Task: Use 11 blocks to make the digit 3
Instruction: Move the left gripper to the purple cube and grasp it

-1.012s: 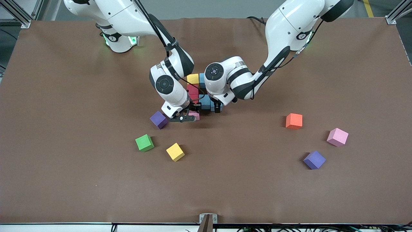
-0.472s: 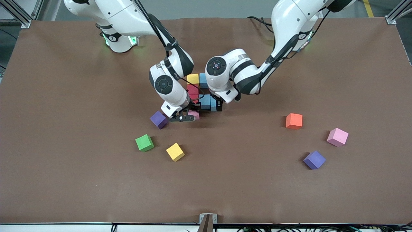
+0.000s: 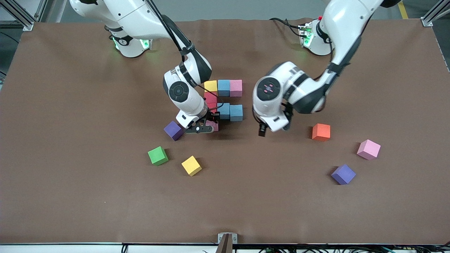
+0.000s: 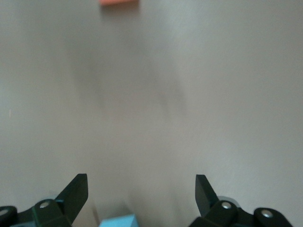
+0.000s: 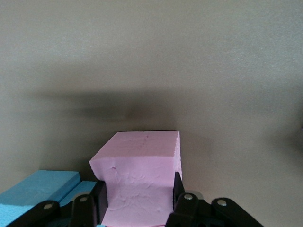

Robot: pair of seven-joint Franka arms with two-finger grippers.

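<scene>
Two robot arms work over a brown tabletop [image 3: 70, 196] edged by aluminium framing [image 3: 434, 14]. Right pincer [image 3: 207, 127] pinches a pink cube [image 5: 142, 179] at the partly built digit 3 [image 3: 225, 100]. Left pincer [image 3: 262, 131], spread, hovers beside an orange cube [image 3: 321, 132].

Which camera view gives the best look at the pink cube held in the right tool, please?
The right wrist view: the pink cube fills its lower middle, clamped by the right tool. The front view mostly hides it; the left wrist view misses it.

Purple cube [image 3: 173, 130] crowds right jaws; bare cloth [image 3: 246, 196] under left jaws, passable
</scene>
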